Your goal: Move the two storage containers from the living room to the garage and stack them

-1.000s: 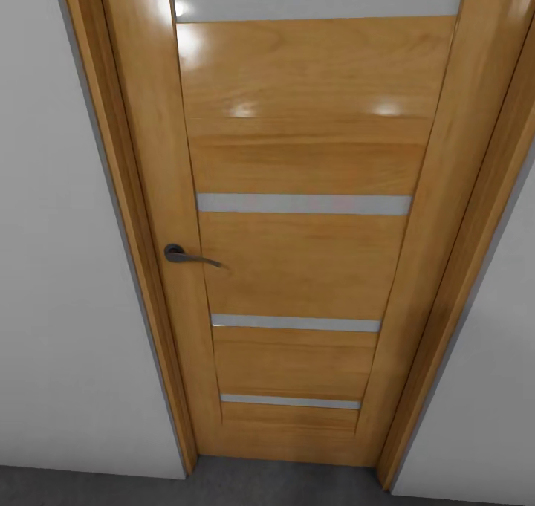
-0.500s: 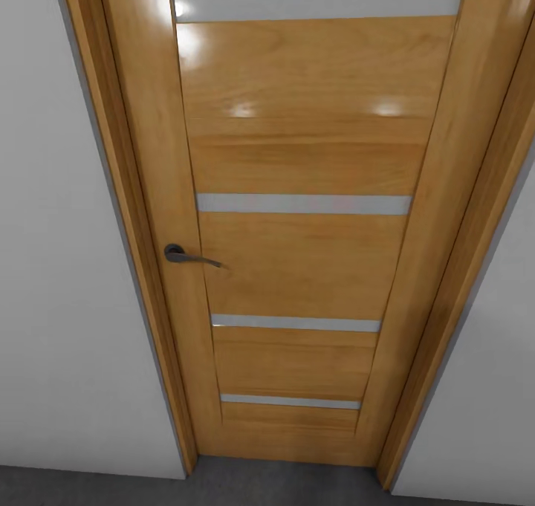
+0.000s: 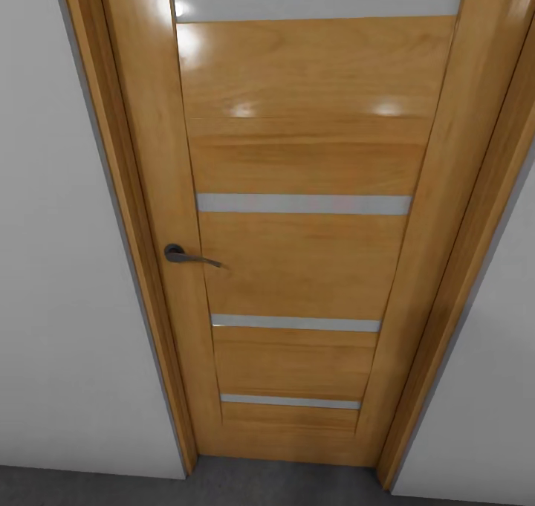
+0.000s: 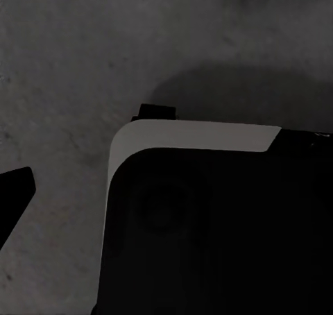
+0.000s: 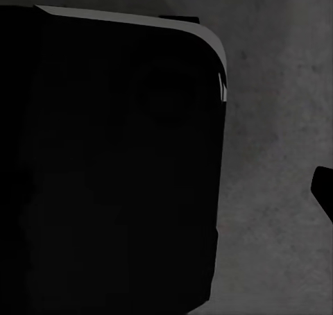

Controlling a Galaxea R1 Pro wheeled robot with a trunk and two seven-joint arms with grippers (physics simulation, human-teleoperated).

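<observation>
While the head view faces a closed glossy wooden door [image 3: 297,194] with four frosted strips and a dark lever handle [image 3: 189,256], dark grey mottled concrete floor [image 4: 62,72] lies beneath both wrists beside the robot's black base [image 5: 104,169]; claw states cannot be told.

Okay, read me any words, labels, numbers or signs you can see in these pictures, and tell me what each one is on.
There is no readable text in any view.
The wooden door, its dark lever handle and the grey-white wall carry no lettering, number or sign.
The wrist views show a dark rounded robot part over rough grey floor, with no label on either.
</observation>
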